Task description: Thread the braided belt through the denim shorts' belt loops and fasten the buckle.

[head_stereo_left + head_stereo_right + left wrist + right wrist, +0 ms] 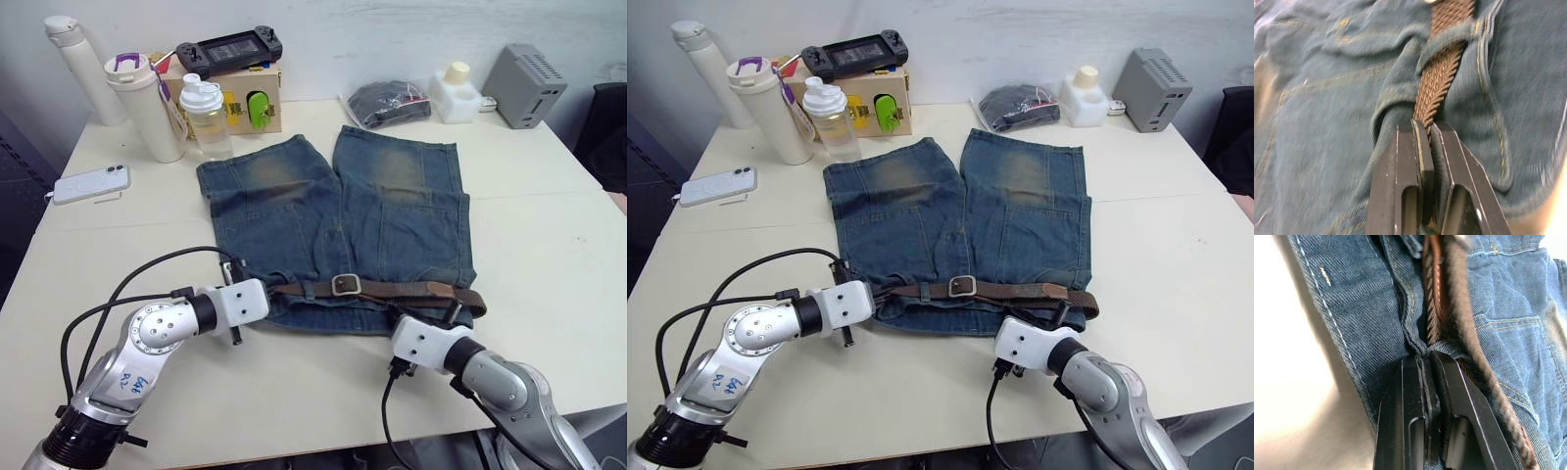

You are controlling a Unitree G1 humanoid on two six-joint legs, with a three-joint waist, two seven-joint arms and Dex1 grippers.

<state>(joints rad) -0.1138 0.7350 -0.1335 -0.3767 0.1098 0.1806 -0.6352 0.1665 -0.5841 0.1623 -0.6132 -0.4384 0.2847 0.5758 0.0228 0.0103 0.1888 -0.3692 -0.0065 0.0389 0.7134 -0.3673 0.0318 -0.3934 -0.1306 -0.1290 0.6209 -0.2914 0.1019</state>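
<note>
The denim shorts lie flat on the table with the waistband toward me. Along the waistband runs the braided belt, its silver buckle near the middle. My left gripper is at the waistband's left end. In the left wrist view this gripper is shut on the braided belt, just short of a belt loop that the strap passes under. My right gripper is at the right part of the waistband. There it is shut on a denim fold beside the belt.
A phone lies at the left. Bottles, a box with a game controller, a dark bagged bundle, a white container and a grey device line the far edge. Black cables arch over my left arm.
</note>
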